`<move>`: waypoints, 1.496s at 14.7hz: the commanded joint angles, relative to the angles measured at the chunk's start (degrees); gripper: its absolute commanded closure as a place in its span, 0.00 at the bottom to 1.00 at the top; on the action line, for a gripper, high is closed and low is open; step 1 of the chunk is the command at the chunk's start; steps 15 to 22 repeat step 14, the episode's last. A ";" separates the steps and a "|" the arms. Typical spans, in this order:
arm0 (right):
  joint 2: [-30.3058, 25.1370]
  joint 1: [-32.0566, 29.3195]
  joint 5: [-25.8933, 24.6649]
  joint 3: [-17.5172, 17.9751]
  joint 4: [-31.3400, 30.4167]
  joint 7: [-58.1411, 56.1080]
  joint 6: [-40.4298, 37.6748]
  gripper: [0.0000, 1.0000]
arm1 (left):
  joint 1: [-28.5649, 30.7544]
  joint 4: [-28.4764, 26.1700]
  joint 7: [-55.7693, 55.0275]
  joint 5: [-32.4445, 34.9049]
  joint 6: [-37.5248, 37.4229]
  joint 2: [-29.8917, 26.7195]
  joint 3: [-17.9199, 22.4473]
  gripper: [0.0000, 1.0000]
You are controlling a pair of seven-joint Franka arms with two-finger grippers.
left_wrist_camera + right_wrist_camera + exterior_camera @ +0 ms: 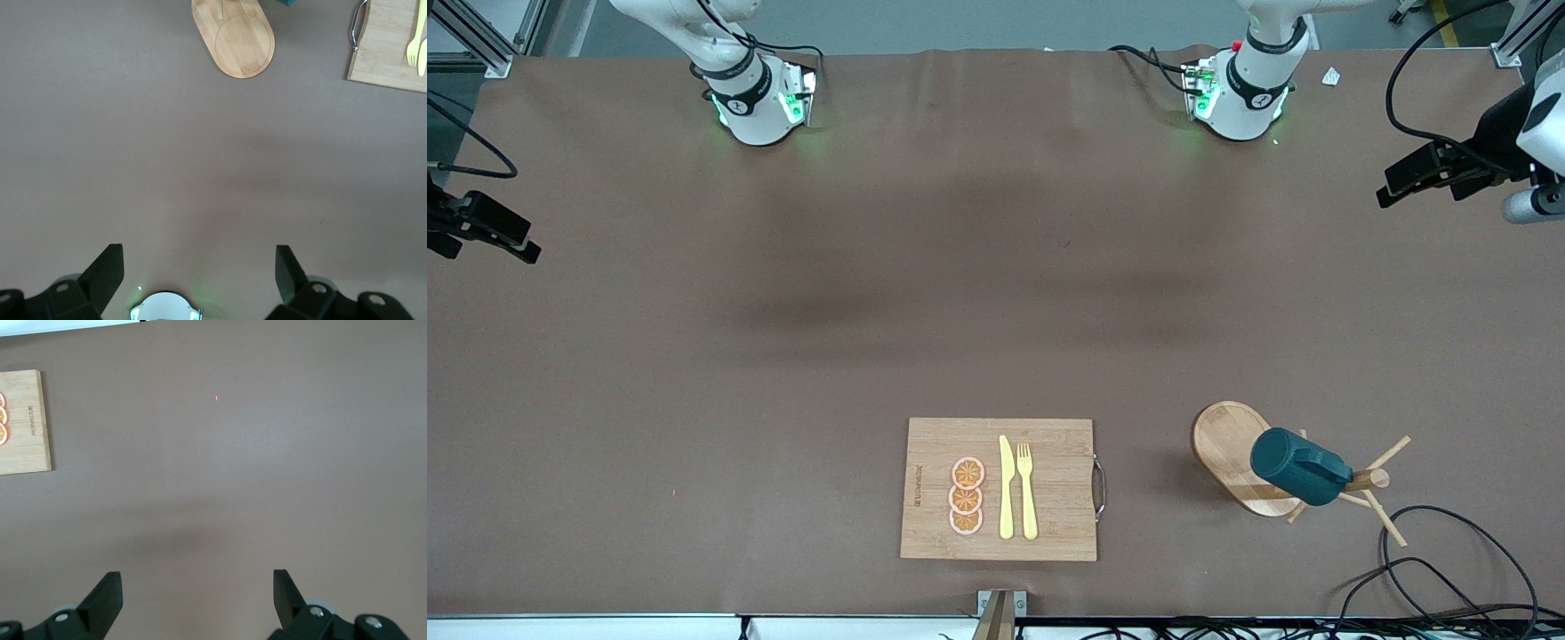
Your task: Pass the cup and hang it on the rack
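dark teal cylindrical cup [1296,466] hangs on light wooden peg rack [1232,442] | left gripper [199,267] jaws released, over bare table | right gripper [197,590] jaws released, over bare table

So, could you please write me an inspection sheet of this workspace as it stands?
Surface: brown table, mostly bare.
Job's things: cup hangs on the rack, toward the left arm's end.
Clutter: cutting board carrying orange slices, knife and fork.
Grippers: left tool open, empty, over bare table; right tool the same.
Cables: black loops beside the rack.
Surroundings: grey floor and metal frame rails beyond the table.
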 commanded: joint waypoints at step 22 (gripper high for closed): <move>-0.87 -0.75 -0.60 0.55 -0.68 -0.48 -0.14 0.00 | -0.45 -1.54 3.90 5.86 0.93 -2.23 -3.01 0.00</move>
